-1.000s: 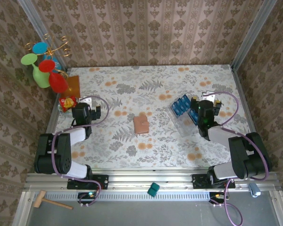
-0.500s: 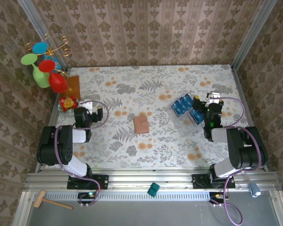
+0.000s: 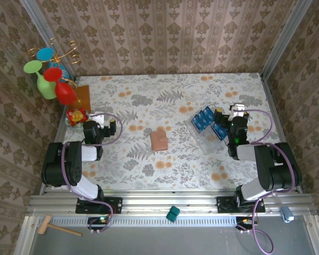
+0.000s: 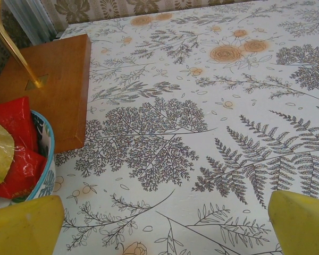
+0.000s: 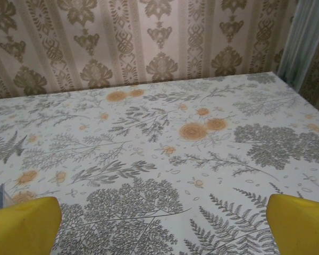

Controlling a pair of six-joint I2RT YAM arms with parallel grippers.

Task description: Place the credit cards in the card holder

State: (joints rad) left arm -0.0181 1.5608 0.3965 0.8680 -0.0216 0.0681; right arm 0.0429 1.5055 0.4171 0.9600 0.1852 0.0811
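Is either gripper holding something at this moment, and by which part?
Nothing is held. The left gripper and the right gripper are both open and empty.

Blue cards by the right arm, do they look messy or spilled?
A little. The cards sit in two uneven bunches at the clear tray, which lies slanted on the table. Whether every card is inside it is too small to tell. Nothing looks broken.

The top external camera looks steeply down from high, the card holder near mid-view. The wrist cameras sit low, close over the table — well left and right of the card holder — facing the far wall; all share the floral tabletop.
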